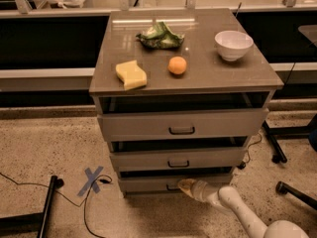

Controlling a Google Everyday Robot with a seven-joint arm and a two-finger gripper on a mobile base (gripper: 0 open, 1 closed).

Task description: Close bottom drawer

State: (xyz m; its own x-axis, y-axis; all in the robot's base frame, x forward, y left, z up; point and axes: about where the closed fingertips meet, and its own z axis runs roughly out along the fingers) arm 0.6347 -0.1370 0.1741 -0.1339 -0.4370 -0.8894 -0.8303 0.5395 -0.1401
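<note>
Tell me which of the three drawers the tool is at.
The bottom drawer: the tool is at the centre of its narrow front panel. The middle drawer and the tall-fronted top drawer have nothing at them.

gripper [187,186] at the bottom drawer [143,184] front, partly covering its handle [171,188], arm [238,210] cut off at lower edge

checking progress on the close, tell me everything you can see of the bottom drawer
The bottom drawer is the lowest of three in the grey, metal-looking cabinet, just above the floor. Its narrow front panel sits level, a dark gap above it; it looks at most slightly open. The pincer rests against the front at the centre, partly hiding the small dark handle.
</note>
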